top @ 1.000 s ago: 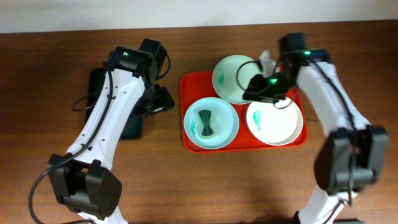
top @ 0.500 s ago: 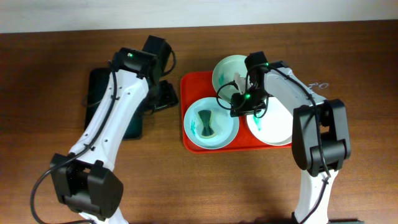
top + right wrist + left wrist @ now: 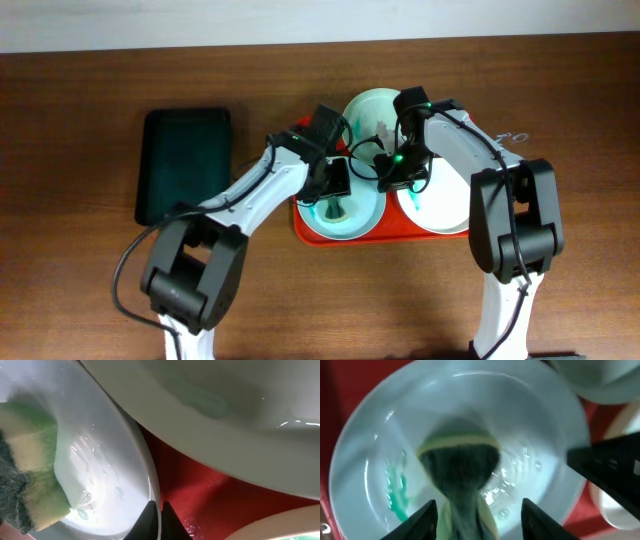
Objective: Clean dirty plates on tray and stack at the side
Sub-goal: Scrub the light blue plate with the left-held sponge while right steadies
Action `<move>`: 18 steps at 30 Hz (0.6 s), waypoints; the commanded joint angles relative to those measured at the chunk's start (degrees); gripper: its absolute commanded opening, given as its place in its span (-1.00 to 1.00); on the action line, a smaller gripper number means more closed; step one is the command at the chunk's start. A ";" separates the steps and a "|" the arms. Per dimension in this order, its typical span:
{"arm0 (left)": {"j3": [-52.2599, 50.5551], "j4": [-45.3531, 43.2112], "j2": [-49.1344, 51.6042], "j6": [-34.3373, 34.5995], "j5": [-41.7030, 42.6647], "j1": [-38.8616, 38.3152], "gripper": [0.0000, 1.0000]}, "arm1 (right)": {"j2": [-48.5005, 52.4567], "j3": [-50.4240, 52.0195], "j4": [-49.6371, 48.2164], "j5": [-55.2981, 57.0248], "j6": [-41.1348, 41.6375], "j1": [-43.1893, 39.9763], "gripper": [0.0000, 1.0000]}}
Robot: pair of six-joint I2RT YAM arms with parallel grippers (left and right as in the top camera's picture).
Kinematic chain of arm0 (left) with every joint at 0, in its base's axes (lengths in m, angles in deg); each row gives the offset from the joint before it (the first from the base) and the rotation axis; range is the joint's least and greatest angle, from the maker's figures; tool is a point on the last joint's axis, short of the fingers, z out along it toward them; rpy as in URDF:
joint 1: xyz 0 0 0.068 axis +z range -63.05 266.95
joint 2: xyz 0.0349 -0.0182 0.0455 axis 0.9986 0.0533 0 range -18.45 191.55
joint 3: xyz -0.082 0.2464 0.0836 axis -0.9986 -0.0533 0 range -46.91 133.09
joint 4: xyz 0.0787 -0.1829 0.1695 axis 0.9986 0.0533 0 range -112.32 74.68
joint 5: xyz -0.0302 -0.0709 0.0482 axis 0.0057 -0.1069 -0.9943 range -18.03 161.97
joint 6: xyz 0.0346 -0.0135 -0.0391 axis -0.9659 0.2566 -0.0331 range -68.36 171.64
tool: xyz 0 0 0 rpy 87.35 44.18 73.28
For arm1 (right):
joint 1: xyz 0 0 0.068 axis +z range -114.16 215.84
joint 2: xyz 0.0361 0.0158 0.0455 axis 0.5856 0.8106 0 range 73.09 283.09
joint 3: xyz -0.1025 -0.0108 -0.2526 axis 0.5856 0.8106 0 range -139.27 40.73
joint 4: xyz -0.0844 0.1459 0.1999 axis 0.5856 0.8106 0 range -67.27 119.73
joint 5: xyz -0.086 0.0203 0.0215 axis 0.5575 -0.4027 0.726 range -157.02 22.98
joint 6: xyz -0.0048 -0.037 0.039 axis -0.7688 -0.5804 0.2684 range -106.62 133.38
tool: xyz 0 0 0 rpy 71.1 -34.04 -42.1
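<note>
The red tray [image 3: 300,228] holds three plates: mint green [image 3: 368,112] at the back, pale blue-white with teal smears [image 3: 355,215] at front left, white [image 3: 450,205] at front right. A green sponge [image 3: 462,467] lies in the blue-white plate [image 3: 540,420]. My left gripper [image 3: 480,522] hangs low over that plate, open, its fingers either side of the sponge. My right gripper [image 3: 159,516] is shut on the blue-white plate's right rim [image 3: 145,465], seen also from overhead [image 3: 390,178]. Teal smears [image 3: 395,492] show on the plate's left side.
A smaller black tray [image 3: 185,165] lies on the wooden table left of the red tray. The right gripper's body [image 3: 605,462] sits close to my left gripper. The mint green plate [image 3: 225,405] overhangs next to the gripped rim; red tray floor [image 3: 200,485] shows between.
My left arm swung from the black tray to over the blue-white plate and sponge. My right gripper came down from the mint plate to the blue-white plate's rim, then stayed.
</note>
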 commanded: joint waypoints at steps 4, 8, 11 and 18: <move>-0.48 -0.83 1.44 1.14 -5.20 -0.17 -0.07 | 0.63 0.37 0.11 0.57 0.00 0.31 -0.87; -0.50 -1.22 1.44 2.32 -2.91 -1.75 -0.27 | 0.63 0.37 0.33 0.57 0.00 0.31 -0.87; -0.55 -1.05 1.57 2.32 -4.33 -1.77 -0.21 | 0.63 0.37 0.72 0.57 0.00 0.31 -0.87; -0.59 -0.61 4.00 2.32 -4.59 -1.88 -0.35 | 0.63 0.37 0.74 0.59 -0.02 0.31 -0.88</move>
